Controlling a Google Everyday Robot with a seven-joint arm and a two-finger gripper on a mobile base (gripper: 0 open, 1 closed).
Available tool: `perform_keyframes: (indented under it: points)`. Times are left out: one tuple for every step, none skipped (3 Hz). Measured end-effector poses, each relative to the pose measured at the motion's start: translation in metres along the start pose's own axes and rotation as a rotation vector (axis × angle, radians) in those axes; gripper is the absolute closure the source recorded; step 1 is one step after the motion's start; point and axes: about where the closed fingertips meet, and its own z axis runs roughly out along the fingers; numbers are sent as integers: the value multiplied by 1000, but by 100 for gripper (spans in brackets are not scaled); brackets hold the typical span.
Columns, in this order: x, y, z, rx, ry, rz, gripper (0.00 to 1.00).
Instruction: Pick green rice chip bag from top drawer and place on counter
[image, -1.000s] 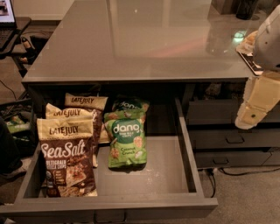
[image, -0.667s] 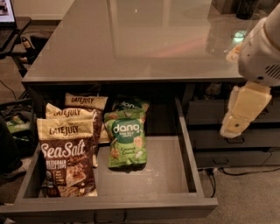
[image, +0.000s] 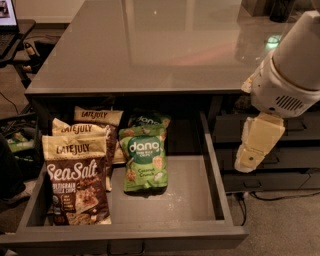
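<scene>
The green rice chip bag (image: 144, 159) lies face up in the middle of the open top drawer (image: 186, 192), its "dang" logo showing. A second green bag (image: 148, 120) lies behind it, partly covered. The glossy grey counter (image: 150, 50) spreads above the drawer. My gripper (image: 249, 158) hangs from the white arm at the right. It is outside the drawer's right wall, to the right of the green bag and above drawer level. It holds nothing that I can see.
Three cream-and-brown Late July bags (image: 75, 182) fill the drawer's left side. Narrower grey drawers (image: 280, 150) stand to the right behind the gripper. Cables and clutter (image: 20, 135) lie on the floor at the left. A green light (image: 272, 40) reflects on the counter's far right.
The arm has moved left and down, bringing the gripper closer to the drawer's right wall. The bags have not moved.
</scene>
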Motion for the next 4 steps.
perform_keyframes:
  points:
    - [-13,-2,28,6,-27,15,0]
    - [-47,-37,114,-17,-2,66,0]
    - [-52,-35,120,-13,-9,60,0]
    - [-73,-35,148,-25,-42,48,0]
